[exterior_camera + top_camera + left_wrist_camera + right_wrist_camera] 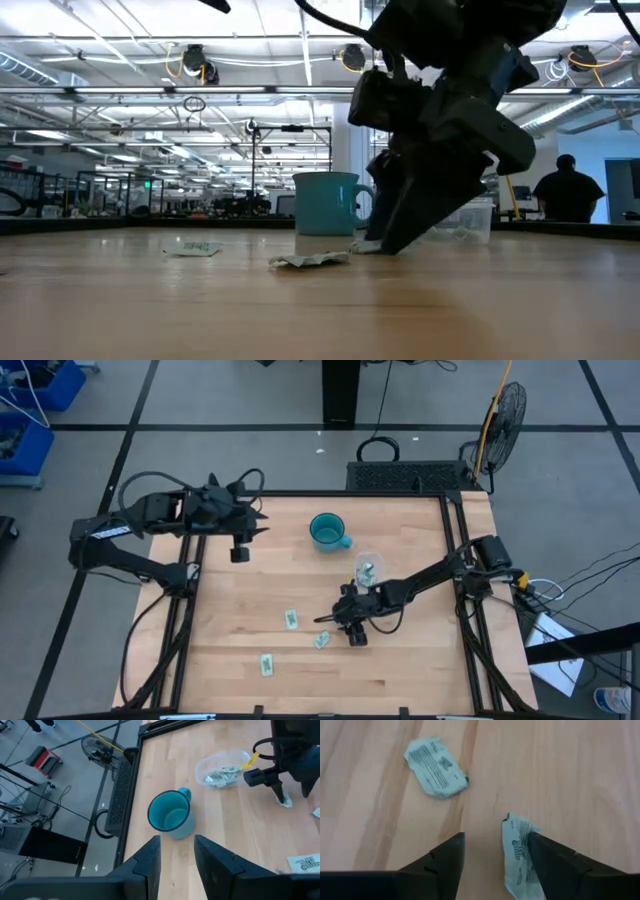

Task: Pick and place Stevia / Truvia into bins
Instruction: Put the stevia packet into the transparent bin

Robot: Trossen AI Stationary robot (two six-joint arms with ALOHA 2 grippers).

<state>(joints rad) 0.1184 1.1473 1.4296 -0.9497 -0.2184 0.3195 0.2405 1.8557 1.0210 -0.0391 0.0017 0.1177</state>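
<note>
Small pale green and white packets lie flat on the wooden table. One packet (pixel 436 767) is ahead of my right gripper, and two others (pixel 291 619) (pixel 267 664) lie further toward the left and near edges. My right gripper (pixel 495 840) (pixel 352 628) is open and tipped down at the table, with one packet (pixel 519 855) between its fingers. The clear bin (pixel 368 570) (pixel 220 767) stands just beyond it and holds several packets. My left gripper (pixel 240 552) (pixel 177 845) is open and raised near the table's far left, touching nothing. My right gripper comes slanting down from the table's right, and its open fingers straddle a packet that lies flat on the wood. The packet's long edge (pixel 526 851) lies against the inner side of one finger (pixel 555 862); the other finger stands clear of it.
A teal mug (pixel 327 532) (pixel 171 815) stands upright at the far middle of the table, left of the bin. A black frame (pixel 455 560) borders the table's sides. A person (pixel 568 195) stands in the room beyond the table.
</note>
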